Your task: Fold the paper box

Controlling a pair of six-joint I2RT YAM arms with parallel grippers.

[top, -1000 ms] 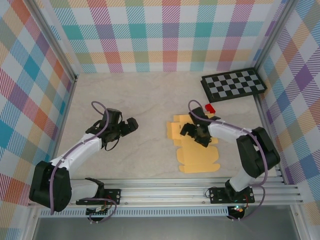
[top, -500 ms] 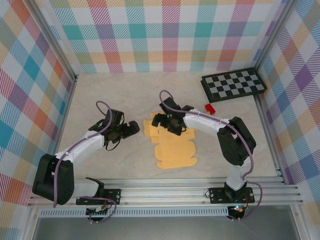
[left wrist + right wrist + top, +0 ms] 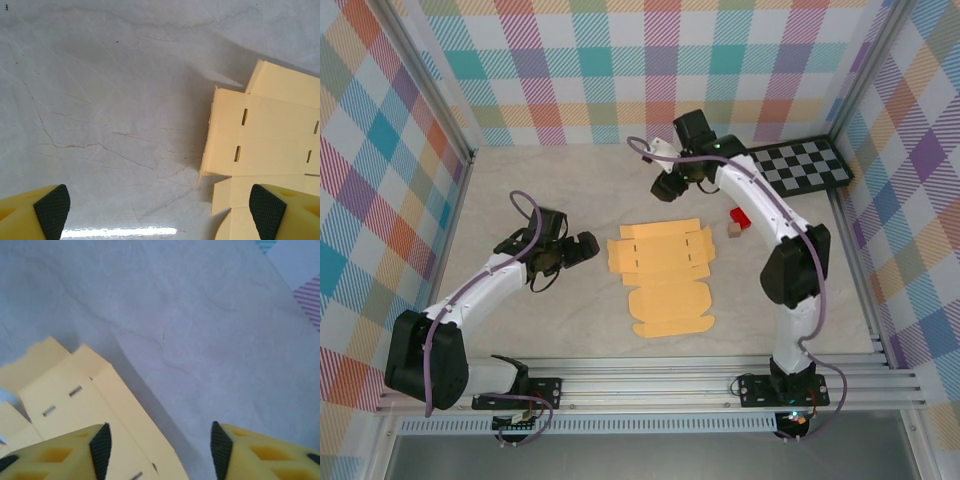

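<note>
- A flat tan-yellow die-cut cardboard sheet, the paper box [image 3: 665, 275], is lying unfolded mid-table between the two arms.
- The left gripper [image 3: 584, 247] is hovering just left of the sheet, its jaws spread wide on nothing. In its wrist view the sheet [image 3: 265, 135] is running off the right edge.
- The right gripper [image 3: 668, 187] is hanging beyond the sheet's far edge, jaws parted and empty. Its yellow fingers [image 3: 55, 455] are covering the sheet's near part.
- The right arm is overlapping one corner of the black-and-grey checkerboard [image 3: 800, 165]. The small red block [image 3: 741, 215] beside it is easy to make out.
</note>
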